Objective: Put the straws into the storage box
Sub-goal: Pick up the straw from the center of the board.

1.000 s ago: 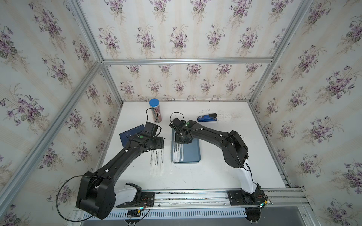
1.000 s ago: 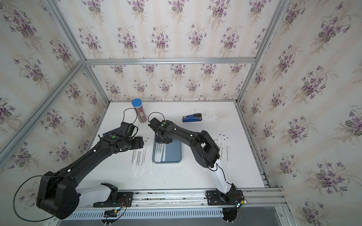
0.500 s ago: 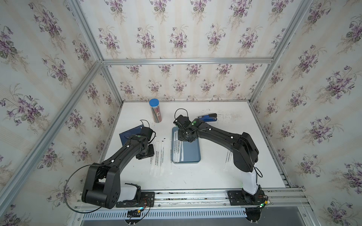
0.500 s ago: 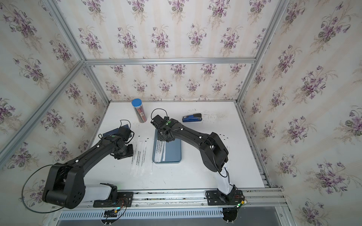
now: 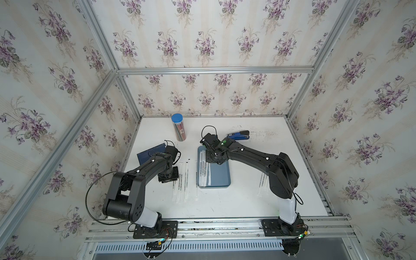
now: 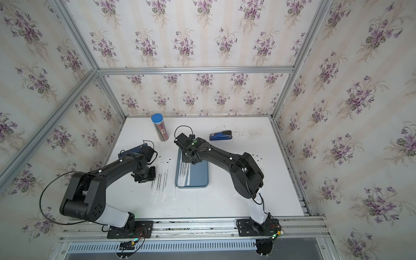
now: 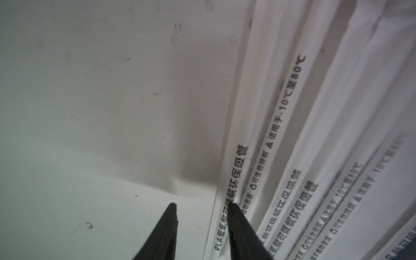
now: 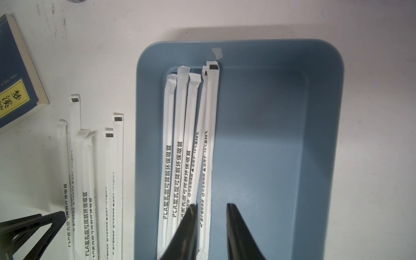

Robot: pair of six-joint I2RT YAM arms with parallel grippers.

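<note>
Left fingers [image 7: 235, 221] narrowly parted, nothing gripped, tips astride the edge of the outermost loose straw [image 7: 237, 168] on the bench [image 7: 90, 112]. Its row lies parallel to the storage box [image 5: 219, 174], just beside. Right fingers [image 8: 234, 221] slightly apart, empty, above the boxed straws [image 8: 180, 157].

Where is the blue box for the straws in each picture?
In a top view: the storage box lies with its far end under the right gripper.
In a top view: the storage box lies likewise under that gripper.
Left wrist view: not in it.
Right wrist view: it fills much of the picture.
Shared landmark: the straws lying in it, bunched along one long side in all three views.
</note>
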